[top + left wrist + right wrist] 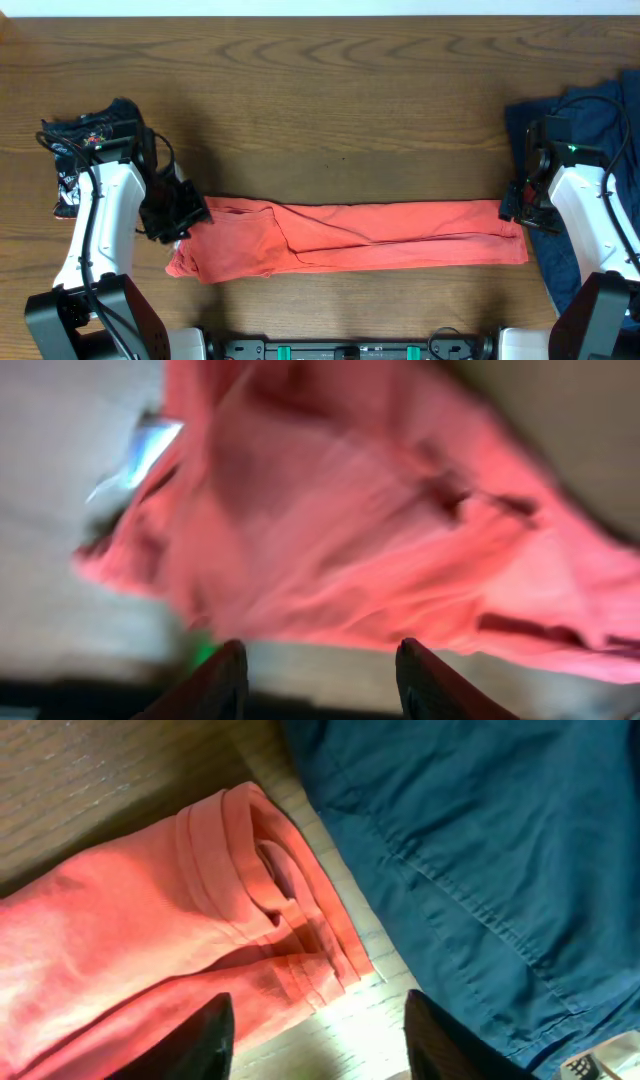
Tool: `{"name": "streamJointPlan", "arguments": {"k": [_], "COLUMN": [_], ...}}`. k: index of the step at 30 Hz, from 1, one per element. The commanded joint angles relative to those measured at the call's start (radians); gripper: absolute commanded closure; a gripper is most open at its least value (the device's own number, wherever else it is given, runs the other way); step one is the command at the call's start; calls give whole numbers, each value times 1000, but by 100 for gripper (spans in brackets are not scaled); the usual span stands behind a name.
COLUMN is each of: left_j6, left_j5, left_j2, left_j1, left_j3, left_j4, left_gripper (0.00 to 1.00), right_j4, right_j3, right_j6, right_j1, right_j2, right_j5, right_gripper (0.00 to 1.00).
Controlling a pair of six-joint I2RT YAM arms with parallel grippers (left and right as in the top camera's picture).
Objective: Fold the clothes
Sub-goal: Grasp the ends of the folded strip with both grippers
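Observation:
The coral-red T-shirt (350, 237) lies folded into a long narrow strip across the front of the table, plain side up. My left gripper (172, 222) is at its left end, open and empty; the left wrist view (318, 660) shows blurred red cloth (350, 510) just beyond the fingertips. My right gripper (515, 208) is at the strip's right end, open and empty; in the right wrist view (315, 1030) the folded hem (290, 920) lies just ahead of the fingers. The navy-blue garment (590, 130) lies at the right edge. The black printed shirt (85, 140) lies at the left.
The wooden table (330, 110) stretches behind the strip. The navy garment (480, 850) lies right beside the red shirt's right end. The arm bases stand at the front edge.

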Motion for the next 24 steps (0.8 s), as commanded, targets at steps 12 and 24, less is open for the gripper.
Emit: {"name": "streamJointPlan", "arguments": {"k": [12, 24], "left_j6": [-12, -12], "left_j5": [87, 87], "left_j2": [-11, -11], "left_j1": [-140, -143], "left_j3": [2, 2], "left_j4": [13, 13], "left_gripper": [50, 50], "right_j4": [61, 322], "right_j3": [-77, -303], "right_j6": [-268, -303], "right_j1": [-107, -106], "right_j2": [4, 5], "right_j5": [-237, -186], "right_gripper": [24, 23]}}
